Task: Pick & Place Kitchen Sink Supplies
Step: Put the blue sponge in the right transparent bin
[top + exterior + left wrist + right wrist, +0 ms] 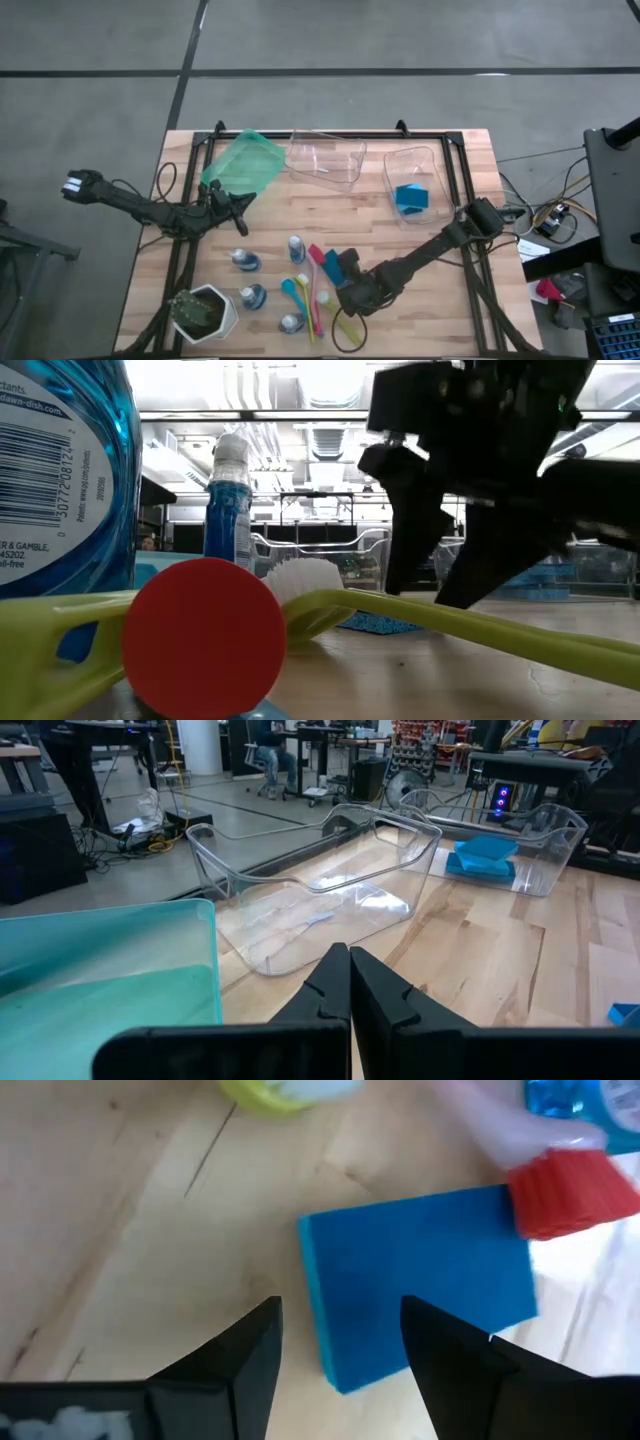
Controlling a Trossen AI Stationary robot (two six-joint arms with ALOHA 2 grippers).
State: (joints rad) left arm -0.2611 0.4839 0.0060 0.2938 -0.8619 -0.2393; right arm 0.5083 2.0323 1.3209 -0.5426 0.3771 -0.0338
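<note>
The wooden surface (440,300) holds small bottles, brushes and bins. The right gripper (340,1345) hangs just over a flat blue rectangular sponge (420,1280) near the middle, its jaws apart. The left gripper (349,982) waits by the green plastic bin (243,162), jaws pressed together on nothing.

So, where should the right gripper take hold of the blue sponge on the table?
Across its narrow width, coming straight down: the blue sponge lies flat on the table, and the open right gripper already straddles its end.
</note>
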